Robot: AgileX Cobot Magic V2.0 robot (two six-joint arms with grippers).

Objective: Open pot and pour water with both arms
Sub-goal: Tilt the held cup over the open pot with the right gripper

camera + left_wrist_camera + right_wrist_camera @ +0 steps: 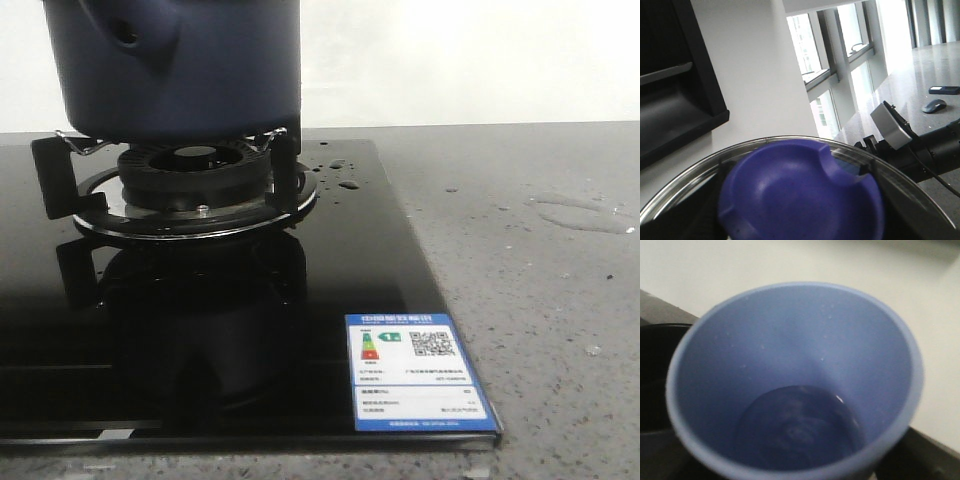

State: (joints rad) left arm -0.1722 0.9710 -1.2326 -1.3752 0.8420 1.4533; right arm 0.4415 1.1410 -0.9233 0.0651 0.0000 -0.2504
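Grey speckled stone countertop (520, 300) is seen across the front view, backed by a plain white wall. On its left part a glossy black glass hob (200, 350) is laid, with a blue-and-white energy label (415, 372) stuck at its near right corner. A round black gas burner (195, 180) with a chrome ring and black pan supports is set towards the far side of the hob, and the large round dark navy-blue pot (170, 65) with matte straight sides is seated on those supports, directly above the burner; a rounded stub with a small hole is shown on its left side. Water (585, 213) is seen as a thin shiny puddle near the far right edge of the countertop, and small droplets are scattered on the hob just right of the burner.

No arm or gripper is shown in the front view. In the left wrist view a glass lid with a metal rim (920, 192) and a purple-blue knob (800, 195) fills the lower part; the fingers are hidden, so the left gripper's state cannot be told. In the right wrist view the inside of a light blue cup (790, 375) is seen, with a little clear liquid at its bottom; the right gripper's fingers are not visible either, and its state cannot be told.
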